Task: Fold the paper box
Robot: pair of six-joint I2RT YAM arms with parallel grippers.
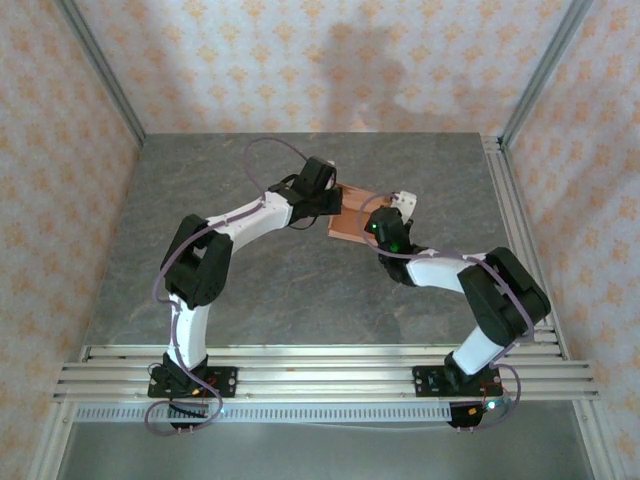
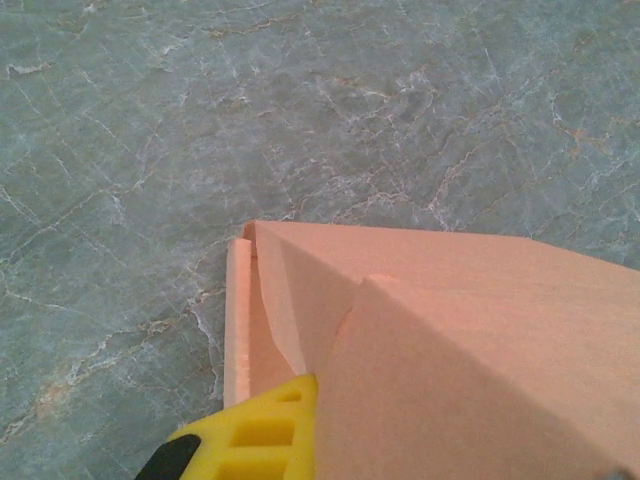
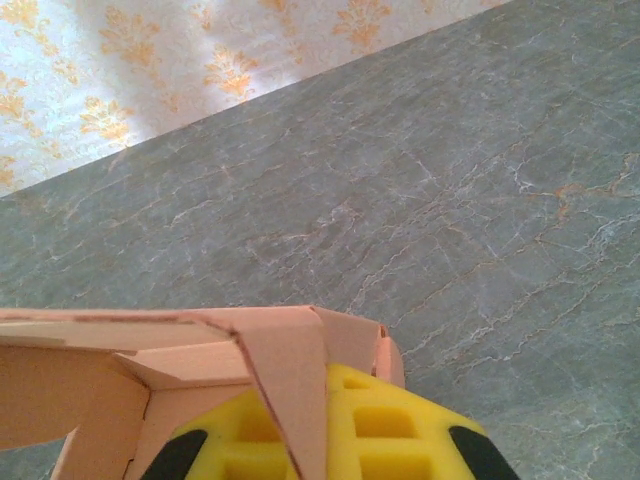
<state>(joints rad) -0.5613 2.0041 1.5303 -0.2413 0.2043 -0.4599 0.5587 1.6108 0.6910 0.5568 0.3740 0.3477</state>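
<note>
Salmon card, the paper box (image 1: pixel 352 203) is held up at 12 o'clock above the table (image 1: pixel 300 300), light and crease-prone (thin flaps). The left gripper (image 1: pixel 335 207) at its 9 and the right gripper (image 1: pixel 375 222) at its 3 are apparently both clamped on its edges.

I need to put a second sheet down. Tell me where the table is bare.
Bare table: the near middle between the left arm and right arm, the far left corner, and the far right strip along the side rail. Crowded: centre-back, where the left gripper and right gripper close on the paper box.
</note>
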